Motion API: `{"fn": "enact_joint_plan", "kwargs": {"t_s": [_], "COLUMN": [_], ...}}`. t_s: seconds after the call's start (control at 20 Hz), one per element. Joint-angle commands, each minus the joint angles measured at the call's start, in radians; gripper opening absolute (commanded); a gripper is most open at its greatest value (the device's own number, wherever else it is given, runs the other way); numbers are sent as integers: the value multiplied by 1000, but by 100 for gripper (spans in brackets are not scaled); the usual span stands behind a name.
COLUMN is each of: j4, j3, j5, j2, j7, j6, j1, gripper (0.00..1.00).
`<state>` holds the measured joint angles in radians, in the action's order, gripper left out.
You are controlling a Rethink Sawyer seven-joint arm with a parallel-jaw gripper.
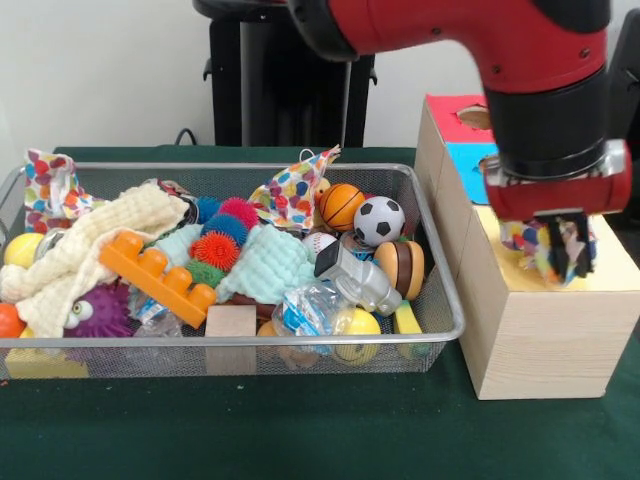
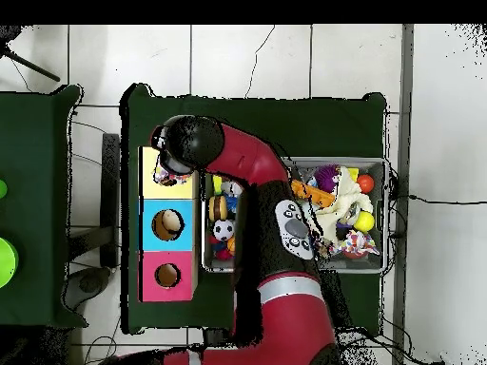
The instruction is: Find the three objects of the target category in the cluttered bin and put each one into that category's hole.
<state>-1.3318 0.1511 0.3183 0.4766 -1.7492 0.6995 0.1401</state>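
My gripper is shut on a polka-dot fabric piece and holds it just above the yellow top of the wood-grain box. The yellow-surrounded hole itself is hidden by the gripper in both views; only the yellow surround shows in the overhead view, under the arm's wrist. Two more polka-dot pieces lie in the wire bin: one in the far left corner, one at the back middle. The corner piece also shows in the overhead view.
The bin holds a cream waffle cloth, a mint waffle cloth, an orange brick, spiky balls, a basketball, a soccer ball and more toys. The box's blue hole and red hole lie beside the yellow one.
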Motion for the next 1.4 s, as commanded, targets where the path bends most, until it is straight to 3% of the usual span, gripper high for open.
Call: {"fn": "enact_joint_plan", "kwargs": {"t_s": [0.05,0.7,1.4], "j4": [-84,-171,-217], "j3": [24,53,73], "j5": [17,21,7], "j2": [20,21,31], "j7": [-202,-124,-85], "j6": [120,35,16], "j1": [-33,3,32], "gripper": [0,0,0]}}
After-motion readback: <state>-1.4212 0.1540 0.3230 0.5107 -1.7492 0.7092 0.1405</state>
